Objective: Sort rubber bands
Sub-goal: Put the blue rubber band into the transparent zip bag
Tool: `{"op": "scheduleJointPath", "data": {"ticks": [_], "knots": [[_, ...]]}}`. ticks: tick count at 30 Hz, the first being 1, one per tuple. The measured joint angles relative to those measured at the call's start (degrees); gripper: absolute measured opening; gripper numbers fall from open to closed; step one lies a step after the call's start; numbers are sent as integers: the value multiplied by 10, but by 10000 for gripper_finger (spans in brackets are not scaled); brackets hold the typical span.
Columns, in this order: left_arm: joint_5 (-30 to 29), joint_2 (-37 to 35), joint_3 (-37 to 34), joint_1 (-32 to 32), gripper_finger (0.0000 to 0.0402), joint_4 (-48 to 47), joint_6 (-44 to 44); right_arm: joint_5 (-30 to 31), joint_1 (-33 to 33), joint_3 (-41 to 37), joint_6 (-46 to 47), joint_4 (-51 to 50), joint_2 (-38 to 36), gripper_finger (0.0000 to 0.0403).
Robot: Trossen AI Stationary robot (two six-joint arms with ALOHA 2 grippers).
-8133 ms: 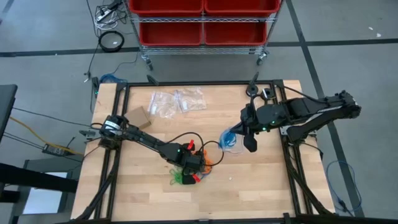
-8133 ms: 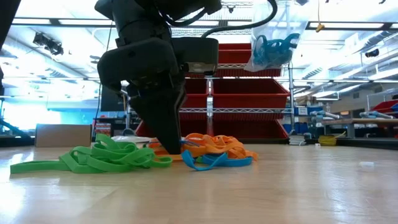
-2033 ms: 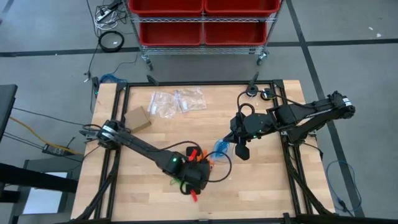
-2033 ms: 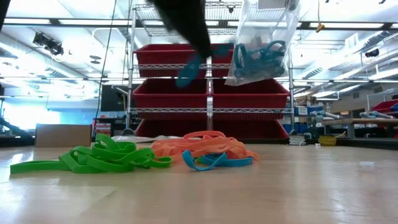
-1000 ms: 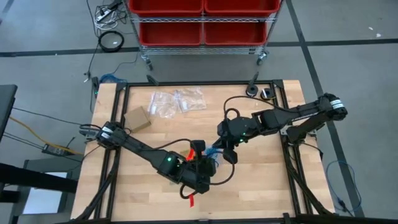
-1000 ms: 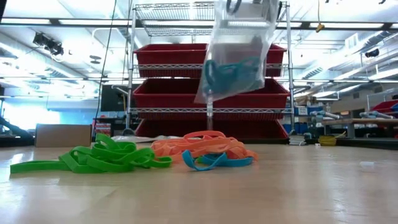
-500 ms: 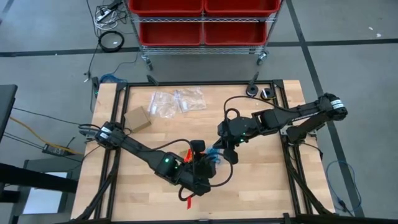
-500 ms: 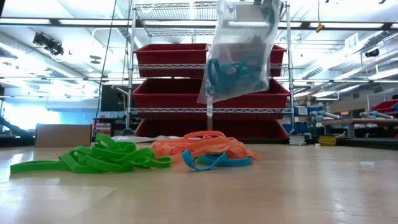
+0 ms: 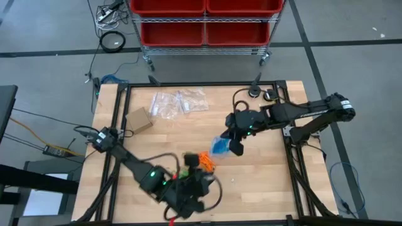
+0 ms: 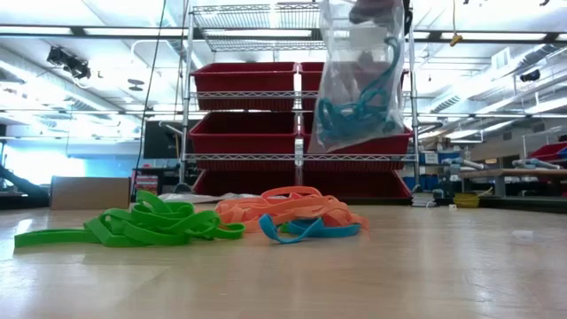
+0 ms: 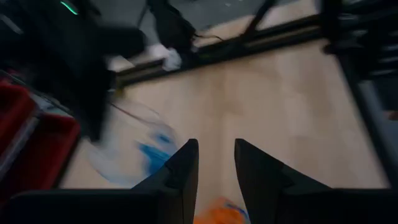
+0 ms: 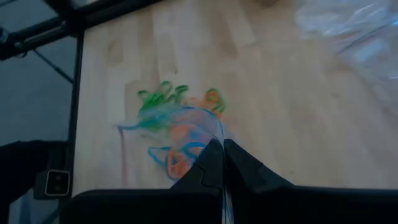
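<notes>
Right gripper (image 9: 235, 148) is up over the middle of the light wooden table (image 9: 264, 176), fingers pinched fully together on the top edge of a clear plastic bag (image 10: 359, 75) that hangs well above the tabletop; a tangle of thin blue rubber bands (image 10: 354, 106) sits inside the bag, with red storage bins (image 10: 244, 133) on a wire rack in the room behind it. In the right wrist view the two dark fingers (image 12: 214, 163) meet with the bag film (image 12: 186, 121) trapped between them. Left gripper (image 9: 185, 204) is high over the near part of the table, well apart from the bag; in the left wrist view its fingers (image 11: 183, 171) stand partly apart with only bare wood in the gap, nothing held. Loose bands lie on the table near the front middle: a clump of bright green rubber bands (image 10: 133, 226), a pile of orange rubber bands (image 10: 288, 208) just beside it, and a few loose blue rubber bands (image 10: 306, 229) touching the orange pile's front edge. From above, only the orange part (image 9: 204, 161) shows clearly, between the two grippers; the left arm covers the rest. Far side of the table: several empty clear plastic bags (image 9: 179, 102) and a small brown cardboard box (image 9: 139, 119), well apart from both grippers.
</notes>
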Motion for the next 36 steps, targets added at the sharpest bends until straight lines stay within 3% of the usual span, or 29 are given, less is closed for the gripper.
{"op": "scheduleJointPath", "data": {"ticks": [5, 12, 16, 21, 30, 36], "knots": [[69, 8, -57, -27, 113, 14, -96, 23, -22, 0, -3, -1, -60, 0], [149, 10, -266, -34, 107, 231, -152, 16, -29, 0, 1, 1, -126, 0], [153, 11, -380, -33, 106, 349, -155, 7, -24, 0, 2, 0, -138, 0], [145, 11, -463, -21, 106, 431, -133, 3, -23, 0, -5, -1, -136, 0], [142, 11, -500, 32, 106, 480, -55, -1, -23, 0, -14, -8, -121, 0], [222, 16, -501, 47, 106, 467, -46, -1, -20, 0, -13, -11, -119, 0]]}}
